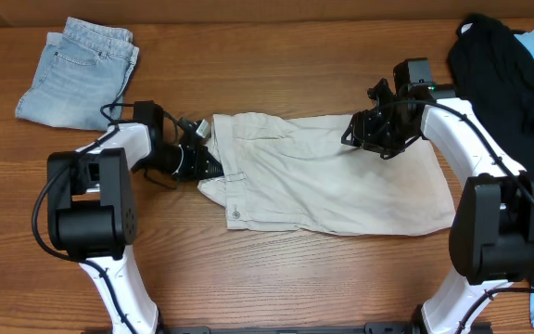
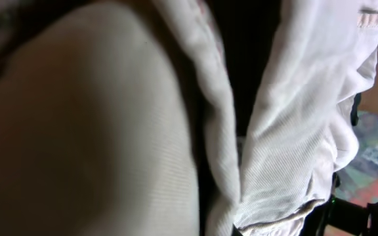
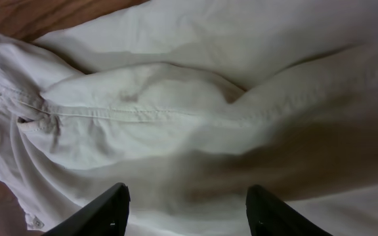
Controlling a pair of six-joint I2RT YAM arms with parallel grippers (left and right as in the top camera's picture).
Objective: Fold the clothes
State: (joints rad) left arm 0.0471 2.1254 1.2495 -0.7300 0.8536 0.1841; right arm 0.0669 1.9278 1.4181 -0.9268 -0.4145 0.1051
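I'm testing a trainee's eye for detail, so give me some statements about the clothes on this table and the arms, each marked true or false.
1. The pale beige cotton shorts lie spread across the middle of the wooden table. True.
2. The faded light-blue denim garment lies on top of the beige shorts. False: it lies apart from them, at the table's far left corner.
3. The right tool has its fingers spread apart over the beige cloth. True.
4. The black garment is bunched at the near left edge. False: it lies at the far right corner.
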